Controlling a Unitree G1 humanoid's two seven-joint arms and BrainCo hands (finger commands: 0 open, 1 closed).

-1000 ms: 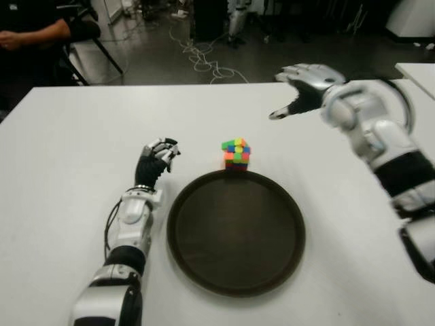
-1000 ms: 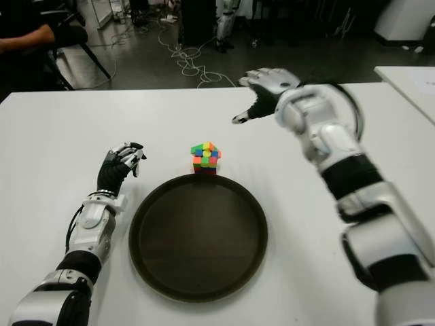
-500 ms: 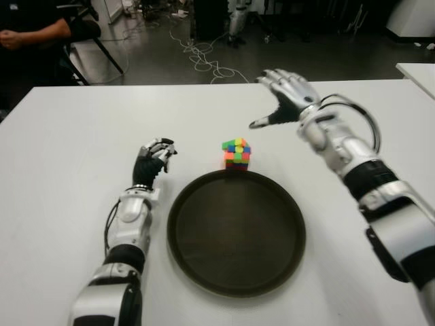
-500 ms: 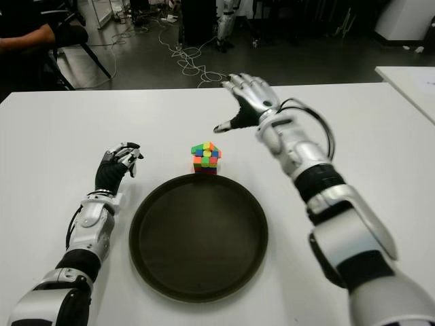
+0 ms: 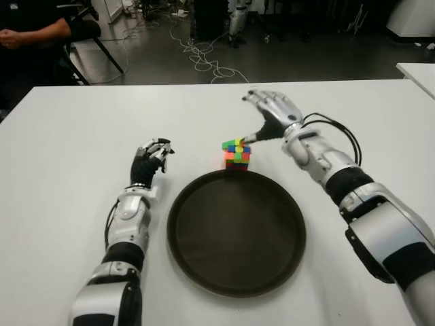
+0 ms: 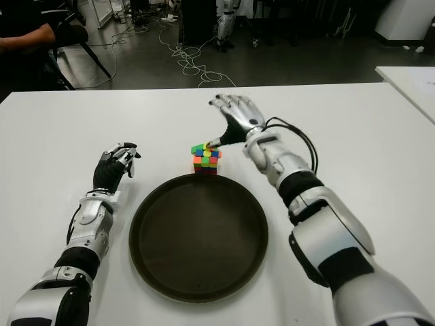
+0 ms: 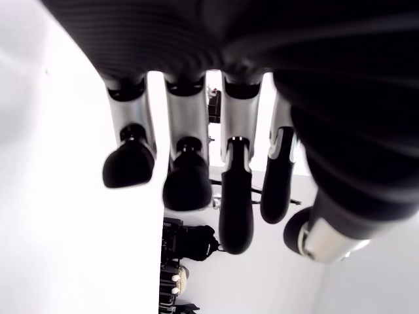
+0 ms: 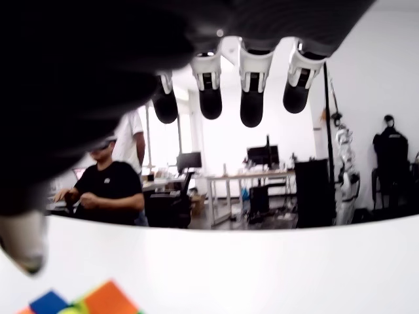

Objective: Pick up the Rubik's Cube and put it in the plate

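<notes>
- Left eye view: my right hand (image 5: 272, 112) hovers over the white table (image 5: 61, 163) just behind and to the right of the Rubik's Cube (image 5: 236, 153), fingers spread, thumb tip at the cube's top edge; nothing is gripped. The cube stands on the table, touching the far rim of the dark round plate (image 5: 204, 272).
- Right eye view: my left hand (image 6: 115, 163) shows left of the plate, fingers loosely curled and empty. A seated person (image 6: 27, 34) is at the far left, beyond the table.
- Left wrist view: my left fingers (image 7: 186, 186) hang relaxed above the table, enclosing nothing.
- Right wrist view: my right fingers (image 8: 252, 104) are extended and apart; the cube's coloured top corner (image 8: 91, 302) lies beneath the palm, ungrasped.
</notes>
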